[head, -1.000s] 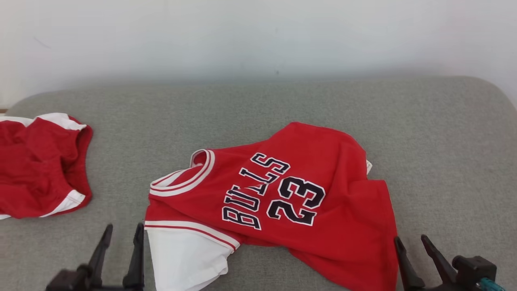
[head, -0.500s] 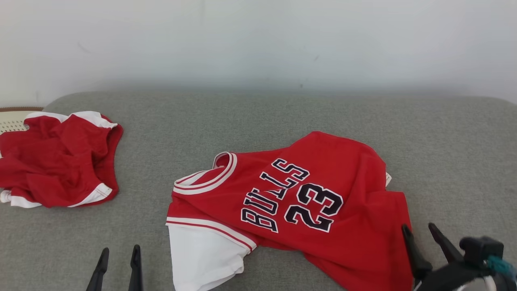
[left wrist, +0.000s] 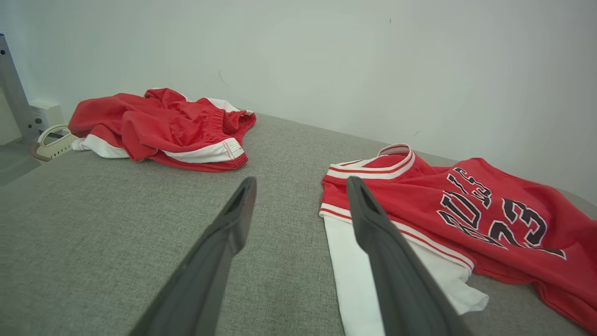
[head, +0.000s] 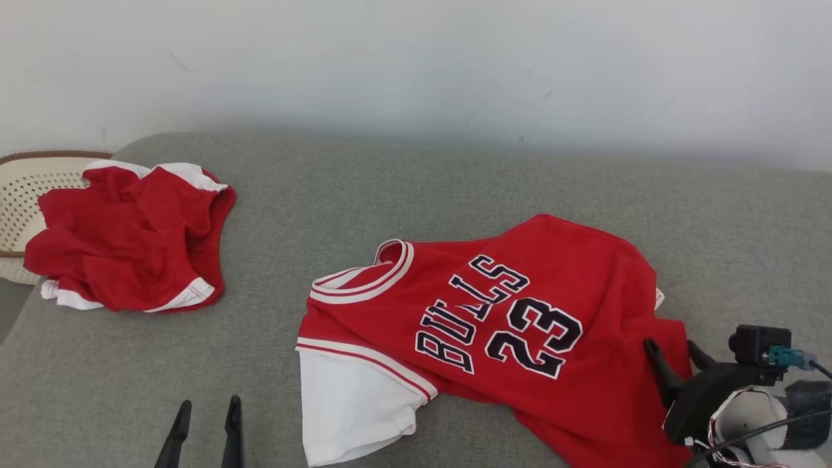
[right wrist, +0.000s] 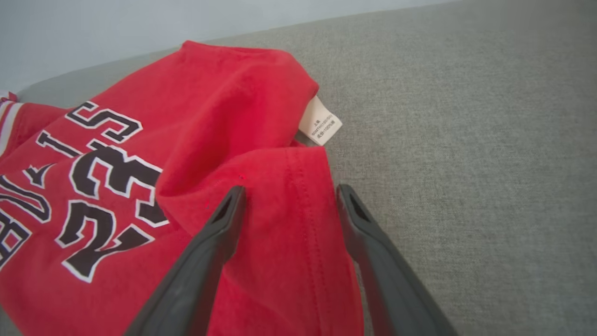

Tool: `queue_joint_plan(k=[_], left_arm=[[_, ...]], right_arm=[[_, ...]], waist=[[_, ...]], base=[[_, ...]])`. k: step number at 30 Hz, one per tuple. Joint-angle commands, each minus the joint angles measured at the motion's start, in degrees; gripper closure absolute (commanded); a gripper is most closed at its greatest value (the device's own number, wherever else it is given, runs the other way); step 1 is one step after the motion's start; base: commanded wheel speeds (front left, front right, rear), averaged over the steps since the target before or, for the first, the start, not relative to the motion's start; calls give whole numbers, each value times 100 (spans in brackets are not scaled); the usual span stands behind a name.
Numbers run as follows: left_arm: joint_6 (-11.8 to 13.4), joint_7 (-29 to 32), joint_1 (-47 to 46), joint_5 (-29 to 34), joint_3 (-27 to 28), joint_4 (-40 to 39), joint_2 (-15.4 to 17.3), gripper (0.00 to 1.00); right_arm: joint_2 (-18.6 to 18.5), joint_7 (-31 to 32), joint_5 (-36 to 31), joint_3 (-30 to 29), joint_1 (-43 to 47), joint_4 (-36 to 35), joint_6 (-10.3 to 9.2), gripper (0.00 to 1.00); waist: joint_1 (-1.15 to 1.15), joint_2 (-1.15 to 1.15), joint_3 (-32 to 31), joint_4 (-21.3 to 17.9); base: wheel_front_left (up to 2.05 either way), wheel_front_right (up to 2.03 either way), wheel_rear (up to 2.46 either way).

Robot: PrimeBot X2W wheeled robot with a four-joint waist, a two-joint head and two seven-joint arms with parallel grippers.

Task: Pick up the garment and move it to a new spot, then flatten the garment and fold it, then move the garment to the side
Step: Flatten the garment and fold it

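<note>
From left: a pale basket [head: 26, 195] at the edge, crumpled red shorts [head: 130, 240] on the grey padded surface [head: 416, 188], your left pincer [head: 209, 402], the red BULLS 23 jersey [head: 520, 305], your right pincer [right wrist: 290, 189]. Risks first, operator: the shorts take up the left end, so a jersey carried that way could land on or tangle w/ them. The left pincer, wide open & holding nothing, hangs over bare grey, so closing there would likely grab air. The white sleeve [head: 351, 403] pokes out from under the red body, & a one-sided lift would prob. drag it into a worse bunch. At right the jersey is folded over itself near the care label [right wrist: 320, 120], so a pinch may catch just one layer, or only the thin stitched hem, & slip. Position: the jersey lies mid-to-right on the surface, chest print up, collar toward the shorts, well apart from them. The left pincer sits just beside the sleeve, to its left, not touching. The right pincer, also fully open & empty, straddles the jersey's right hem, one finger over red cloth, the other at the edge over grey. Whether its tips touch fabric, can't tell.
</note>
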Motion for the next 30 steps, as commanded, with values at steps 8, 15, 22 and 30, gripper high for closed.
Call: queue_joint_plan(k=[8, 15, 22, 30], left_arm=[[54, -3, -4, -66, -25, 39, -1, 0], [106, -3, 104, -86, -52, 38, -1, 0], [102, -3, 171, -131, -20, 70, -1, 0], [98, -3, 102, -193, -73, 93, 0, 0]], right_arm=[[-52, 36, 367, 436, -361, 604, 3, 100], [-236, -190, 1378, 866, -129, -48, 3, 100], [-844, 111, 2685, 1209, 479, -1713, 3, 100], [-1333, 512, 3453, 1260, 1192, -3005, 3, 100]], waist=[[0, 0, 15, 68], [0, 0, -53, -61], [0, 0, -84, -277], [0, 0, 13, -474]], base=[[0, 0, 0], [0, 0, 0], [0, 0, 0], [0, 0, 0]])
